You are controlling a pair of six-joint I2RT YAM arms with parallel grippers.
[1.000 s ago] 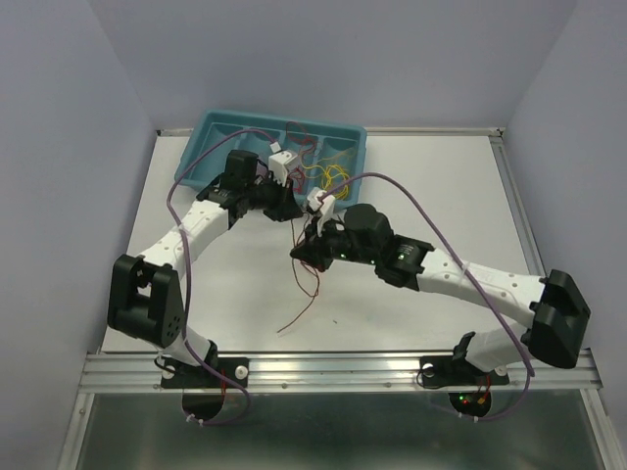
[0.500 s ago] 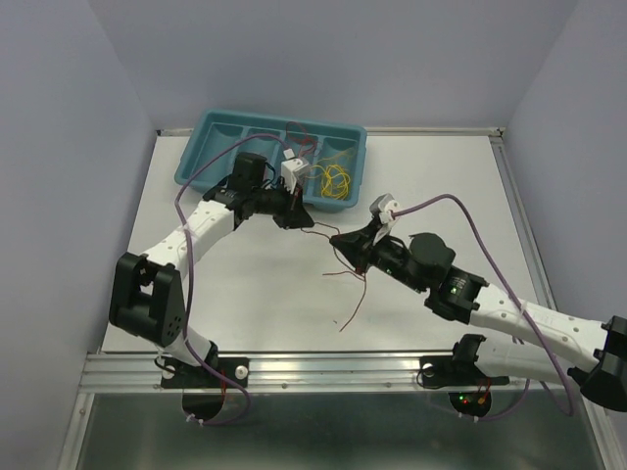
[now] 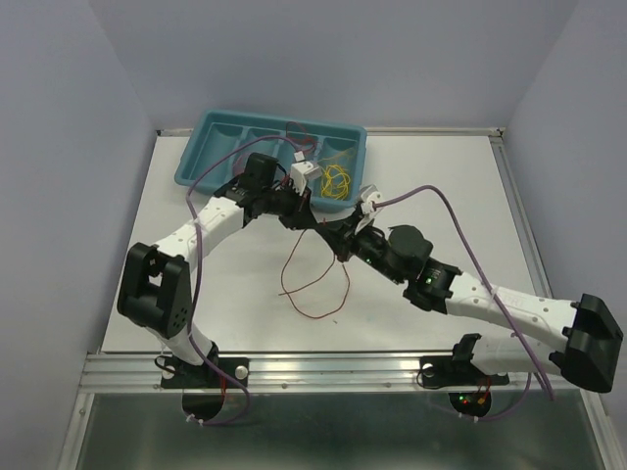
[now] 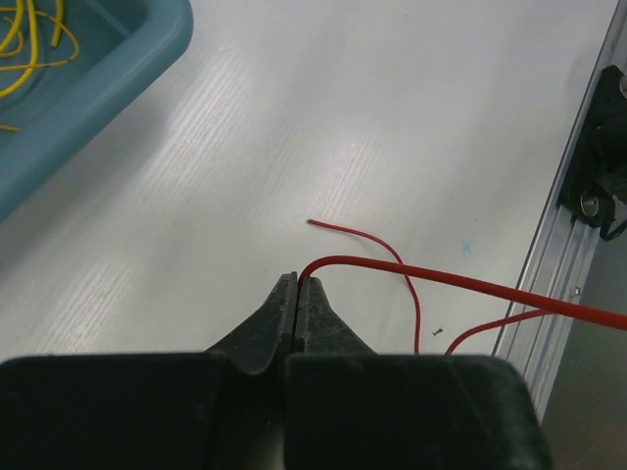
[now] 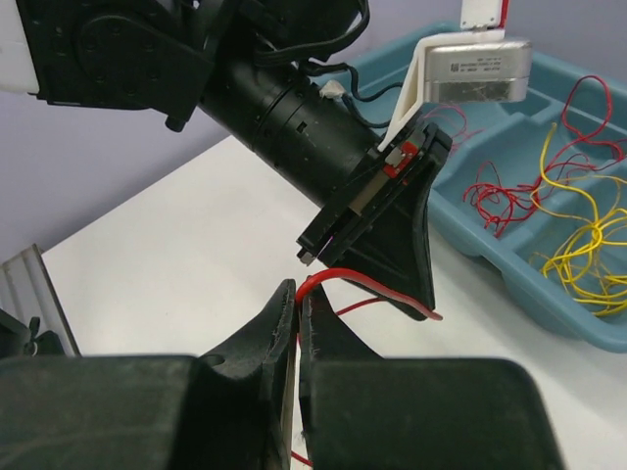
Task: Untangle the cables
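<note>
**A:** Your left hand (image 4: pixel 299 283) is clenched on a thin curly red wire (image 4: pixel 446 278), pinching it right at the fingertips. What about the other one?

**B:** Your right hand (image 5: pixel 298 293) is clamped on what looks like the same wire, just beside the left. The two sets of tips nearly meet above the white worktop (image 3: pixel 225 284), close to the teal plastic tray (image 3: pixel 220 142).

**A:** And the rest of the wire?

**B:** It droops from your hands and lies in an open loop on the worktop on the near side of them. More red wires (image 5: pixel 498 192) and a bunch of yellow wires (image 3: pixel 336 179) sit in the tray's compartments, apart from the one you hold.

**A:** How will it handle?

**B:** I'd judge it almost weightless, limp under its own length but springy enough to hold its curl. It's thin enough to slip out between the pads, so pinch it square at the tips. It will likely snag on any neighbouring wire.

**A:** Where should you grip?

**B:** Take it on a clear run or near a free end, never on a crossing. Draw your hands apart slowly, because a hard tug could cinch a loop into a knot.
</note>
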